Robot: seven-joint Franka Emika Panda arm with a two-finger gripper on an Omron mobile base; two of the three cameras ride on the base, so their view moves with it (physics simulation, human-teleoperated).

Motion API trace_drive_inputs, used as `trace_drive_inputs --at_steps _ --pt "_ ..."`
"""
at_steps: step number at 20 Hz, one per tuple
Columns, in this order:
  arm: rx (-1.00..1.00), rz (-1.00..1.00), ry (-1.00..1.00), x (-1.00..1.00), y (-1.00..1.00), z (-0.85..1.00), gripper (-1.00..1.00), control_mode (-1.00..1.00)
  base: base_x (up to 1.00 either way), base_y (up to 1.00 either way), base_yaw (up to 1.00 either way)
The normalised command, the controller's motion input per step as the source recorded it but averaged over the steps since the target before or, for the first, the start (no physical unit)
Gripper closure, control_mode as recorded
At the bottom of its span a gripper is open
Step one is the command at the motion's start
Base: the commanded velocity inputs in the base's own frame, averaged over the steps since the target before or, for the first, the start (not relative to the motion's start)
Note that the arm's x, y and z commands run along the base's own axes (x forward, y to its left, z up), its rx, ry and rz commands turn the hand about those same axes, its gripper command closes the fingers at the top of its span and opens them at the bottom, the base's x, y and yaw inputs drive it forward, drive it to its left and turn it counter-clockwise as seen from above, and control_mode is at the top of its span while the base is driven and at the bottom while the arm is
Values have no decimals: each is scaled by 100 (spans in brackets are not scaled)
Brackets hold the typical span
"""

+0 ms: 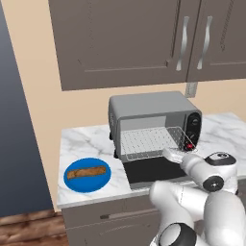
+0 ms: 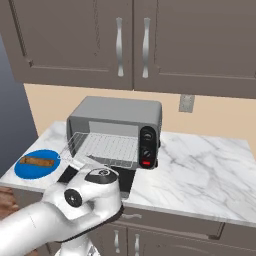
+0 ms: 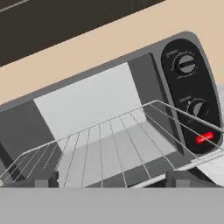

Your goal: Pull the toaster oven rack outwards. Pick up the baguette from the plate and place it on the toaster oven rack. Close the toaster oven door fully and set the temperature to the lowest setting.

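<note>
Gripper (image 3: 112,178) open, holding nothing, fingertips at front edge of pulled-out toaster oven rack (image 3: 109,144), baguette (image 1: 86,172) on plate (image 1: 72,184)

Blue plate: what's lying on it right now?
The baguette lies across the plate, lengthwise, nothing else on it. The plate's centre under the bread is covered.

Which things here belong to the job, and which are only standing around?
Job: toaster oven, toaster oven rack, open toaster oven door, baguette, plate, temperature knobs.
Not needed: cabinet handles, wall outlet.
</note>
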Motion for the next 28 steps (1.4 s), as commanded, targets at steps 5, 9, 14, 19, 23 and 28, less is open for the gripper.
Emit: trace_drive_inputs --at_steps 5,9,14,19,23,28 --pt "36 -21 -12 -100 0 81 -100 -100 0 0 0" --pt "23 -2 -4 -100 0 100 -100 -100 0 0 0" --pt "19 0 3 -70 16 100 -100 -100 0 0 0" --pt "6 0 1 -27 15 100 -100 -100 0 0 0" --pt "5 1 -1 -16 0 100 -100 -100 0 0 0" --pt "1 0 -9 0 0 100 -100 -100 0 0 0"
